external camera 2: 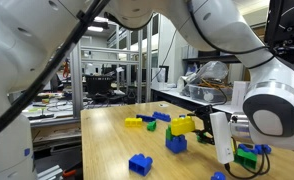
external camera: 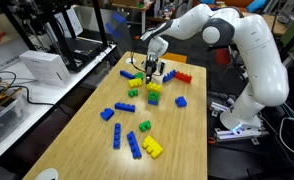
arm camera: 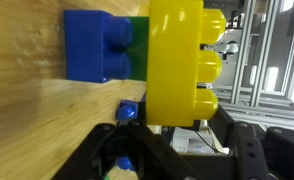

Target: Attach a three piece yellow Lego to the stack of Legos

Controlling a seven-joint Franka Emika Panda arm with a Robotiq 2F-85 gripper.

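Note:
The three piece yellow Lego [arm camera: 182, 60] fills the middle of the wrist view with its three studs pointing right. It sits between the fingers of my gripper [arm camera: 173, 125], which is shut on it. In an exterior view the gripper [external camera: 152, 72] hangs over the far middle of the table, with the yellow Lego [external camera: 152, 86] at its tips, right above the stack of Legos [external camera: 154, 98], a small green and blue pile. Whether brick and stack touch I cannot tell. In the wrist view a strip of green [arm camera: 137, 45] shows behind the yellow brick, next to a blue brick [arm camera: 97, 45].
Loose blue bricks [external camera: 120, 110] and a yellow brick [external camera: 152, 149] lie scattered over the wooden table [external camera: 87, 140]. A yellow, green and blue cluster [external camera: 135, 84] sits close beside the gripper; a red brick [external camera: 183, 76] lies behind. A white box [external camera: 45, 66] stands off the table's edge.

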